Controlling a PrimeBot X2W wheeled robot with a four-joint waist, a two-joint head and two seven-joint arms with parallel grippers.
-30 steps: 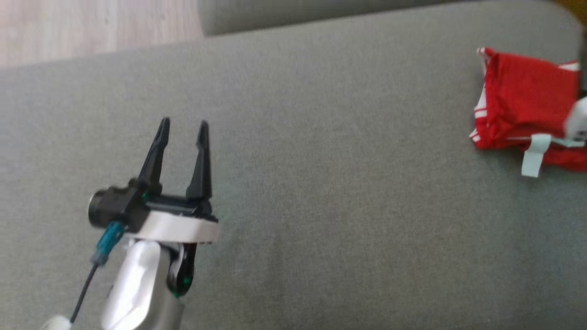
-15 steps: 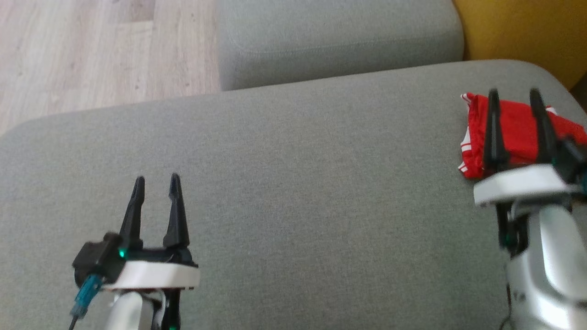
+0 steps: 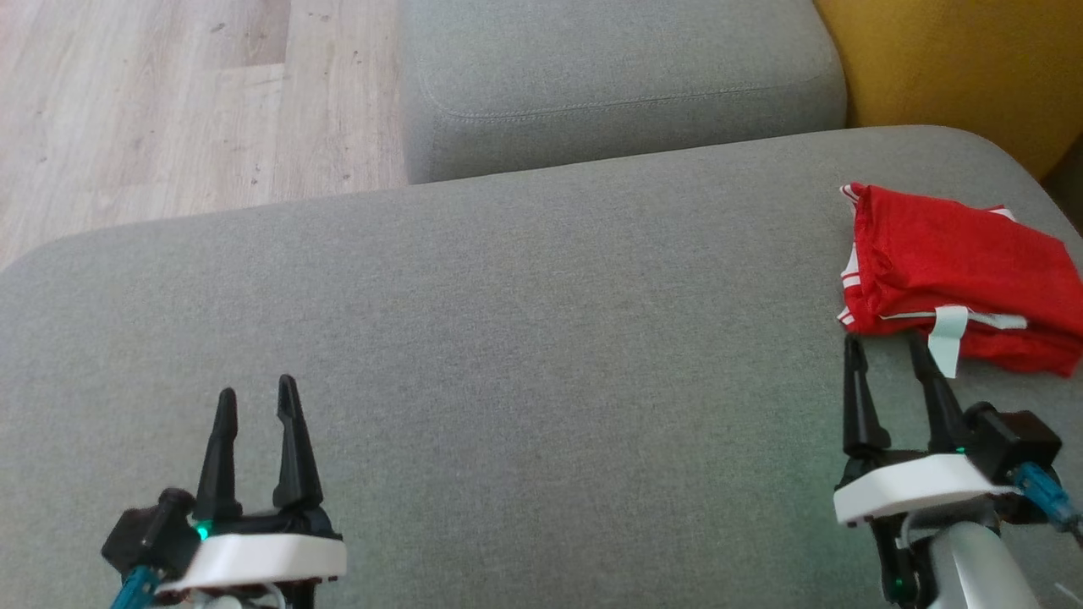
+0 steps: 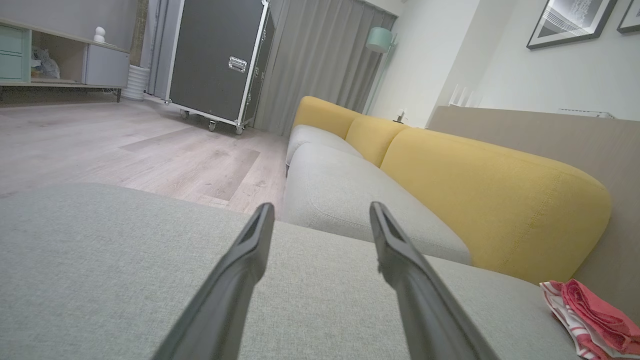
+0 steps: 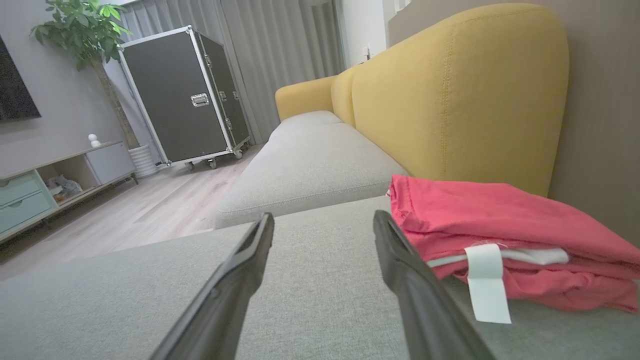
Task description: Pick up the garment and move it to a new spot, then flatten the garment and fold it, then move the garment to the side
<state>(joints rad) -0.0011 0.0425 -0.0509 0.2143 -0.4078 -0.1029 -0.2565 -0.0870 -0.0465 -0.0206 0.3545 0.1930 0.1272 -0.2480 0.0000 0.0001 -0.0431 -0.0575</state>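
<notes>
The garment (image 3: 948, 271) is red with white trim and a pale tag, folded into a small stack at the right end of the grey sofa seat (image 3: 525, 338). It also appears at the right of the right wrist view (image 5: 500, 225) and at the lower right corner of the left wrist view (image 4: 585, 315). My right gripper (image 3: 887, 345) is open just in front of the garment's near edge, apart from it, with nothing between its fingers. At the lower left of the head view, my left gripper (image 3: 256, 396) is open and empty over bare cushion, far from the garment.
A second grey seat cushion (image 3: 618, 76) lies beyond this one, with a yellow backrest (image 3: 956, 68) along the right. Wooden floor (image 3: 169, 101) shows past the seat's far left edge. A black wheeled flight case (image 4: 220, 60) and a low cabinet (image 4: 50, 60) stand across the room.
The head camera has shifted, so the whole picture moved. My right gripper has drawn back from over the garment to just in front of it. Both grippers stay open.
</notes>
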